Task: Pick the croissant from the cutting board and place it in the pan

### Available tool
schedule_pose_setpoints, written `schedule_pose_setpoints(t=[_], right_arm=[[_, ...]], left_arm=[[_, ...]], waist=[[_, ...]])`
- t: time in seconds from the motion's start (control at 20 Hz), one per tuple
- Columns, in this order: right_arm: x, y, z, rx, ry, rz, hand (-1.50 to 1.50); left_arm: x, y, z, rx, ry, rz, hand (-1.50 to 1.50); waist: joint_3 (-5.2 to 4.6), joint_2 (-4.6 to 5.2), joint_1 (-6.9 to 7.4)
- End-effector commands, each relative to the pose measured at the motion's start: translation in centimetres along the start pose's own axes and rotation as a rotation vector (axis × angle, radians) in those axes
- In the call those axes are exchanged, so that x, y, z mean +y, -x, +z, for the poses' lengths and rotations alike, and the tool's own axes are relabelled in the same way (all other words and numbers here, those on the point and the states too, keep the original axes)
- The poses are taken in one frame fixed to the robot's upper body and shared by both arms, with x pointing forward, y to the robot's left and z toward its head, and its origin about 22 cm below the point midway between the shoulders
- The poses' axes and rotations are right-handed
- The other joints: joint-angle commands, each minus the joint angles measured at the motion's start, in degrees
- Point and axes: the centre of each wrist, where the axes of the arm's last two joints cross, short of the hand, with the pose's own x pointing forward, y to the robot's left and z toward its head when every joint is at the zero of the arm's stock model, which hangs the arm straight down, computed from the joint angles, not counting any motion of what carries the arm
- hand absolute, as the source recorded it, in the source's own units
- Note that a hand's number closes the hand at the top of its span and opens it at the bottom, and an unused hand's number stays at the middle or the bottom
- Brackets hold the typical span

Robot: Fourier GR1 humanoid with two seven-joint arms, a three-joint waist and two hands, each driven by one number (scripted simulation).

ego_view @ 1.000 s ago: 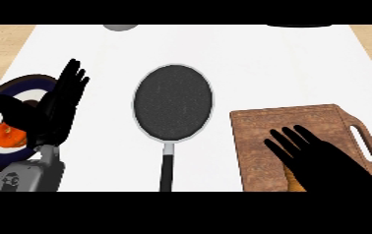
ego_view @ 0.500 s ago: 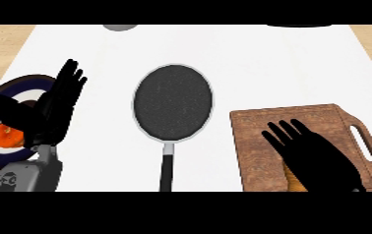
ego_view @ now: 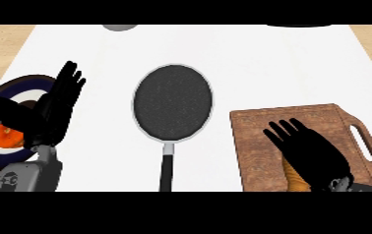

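Observation:
A dark round pan (ego_view: 173, 102) with a black handle lies mid-counter, nothing in it. To its right is a brown wooden cutting board (ego_view: 254, 130) with a handle slot at its right edge. My right hand (ego_view: 309, 149) lies over the board with fingers spread and straight, open, covering most of the croissant (ego_view: 294, 178); only a tan strip of it shows under the wrist. At the left my left hand (ego_view: 56, 105) rests open, fingers up.
A dark-rimmed plate (ego_view: 22, 88) with an orange item (ego_view: 9, 137) sits at the left edge behind my left hand. A grey object (ego_view: 120, 27) and a dark one (ego_view: 298, 25) peek in at the counter's far edge.
My right hand has slid a little toward the far edge of the board, over the croissant. The left hand and the pan have stayed put.

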Motion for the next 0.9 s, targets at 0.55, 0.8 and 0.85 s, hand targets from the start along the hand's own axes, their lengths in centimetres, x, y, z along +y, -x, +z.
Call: schedule_pose_setpoints(t=[0.55,0.8,0.85], right_arm=[[2.6,-1.5,-5.0,-0.028,-0.052,-0.049,-1.50],[4.8,-0.5,-5.6,-0.137,0.009,-0.006,1.50],[5.3,0.3,-6.0,-0.132,0.017,-0.026,1.50]], left_arm=[[-0.4,0.8,-0.1,-0.010,0.002,0.011,0.00],[0.4,0.1,-0.5,0.012,0.010,-0.011,0.00],[0.2,0.0,0.1,0.009,0.016,0.004,0.00]], waist=[[-0.01,0.01,0.07],[0.01,0.08,0.18],[0.01,0.05,0.23]])
